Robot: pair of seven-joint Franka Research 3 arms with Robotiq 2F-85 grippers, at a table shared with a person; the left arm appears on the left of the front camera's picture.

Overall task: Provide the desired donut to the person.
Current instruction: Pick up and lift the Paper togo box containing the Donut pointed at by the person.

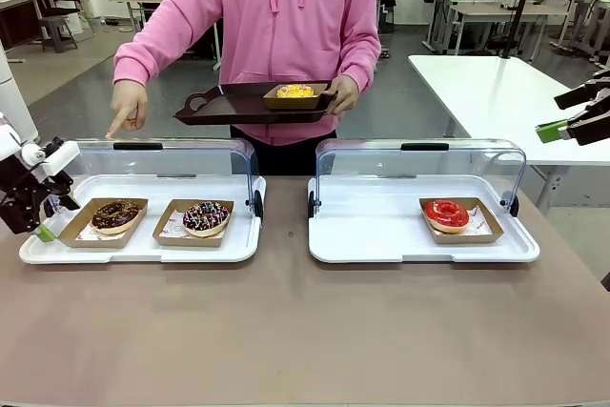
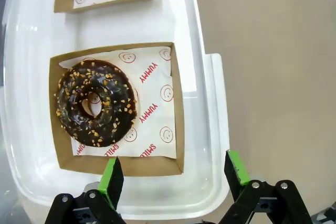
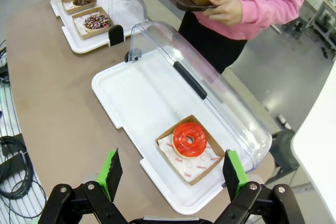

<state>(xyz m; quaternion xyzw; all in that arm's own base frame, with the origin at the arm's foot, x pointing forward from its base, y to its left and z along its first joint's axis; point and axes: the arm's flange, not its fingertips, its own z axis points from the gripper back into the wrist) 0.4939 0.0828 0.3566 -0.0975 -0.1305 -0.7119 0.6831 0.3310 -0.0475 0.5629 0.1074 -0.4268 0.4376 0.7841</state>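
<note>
The brown worktop (image 1: 286,331) runs across the front view, with an open room of other desks behind it. The person (image 1: 286,16) in a pink hoodie stands at the far side, well beyond both tools. One hand (image 1: 127,105) points a finger down over the white tray (image 1: 143,247) that lies next to the left tool (image 1: 43,226). We see that tool at the tray's outer end, jaws spread and empty. The chocolate donut (image 1: 115,214) lies in its carton just beside this tool, and the sprinkled donut (image 1: 206,217) sits one carton farther from it. The person's other hand (image 1: 343,94) holds a dark serving tray (image 1: 238,107) carrying a yellow donut (image 1: 294,91). The right tool (image 1: 564,113) hovers out past the worktop's end, spread and empty. It is well apart from the second white tray (image 1: 381,235), where the red donut (image 1: 446,215) lies.

From the left wrist we look straight down. The chocolate donut, flecked with nut bits, sits just ahead of the spread green pads (image 2: 112,174). The near edge of its carton falls between them, untouched. The sprinkled donut's carton shows farther ahead.

From the right wrist, the right pads (image 3: 233,169) stand wide apart with nothing between them. The red donut lies ahead of them and below, in the open tray. The person stands far beyond it.
</note>
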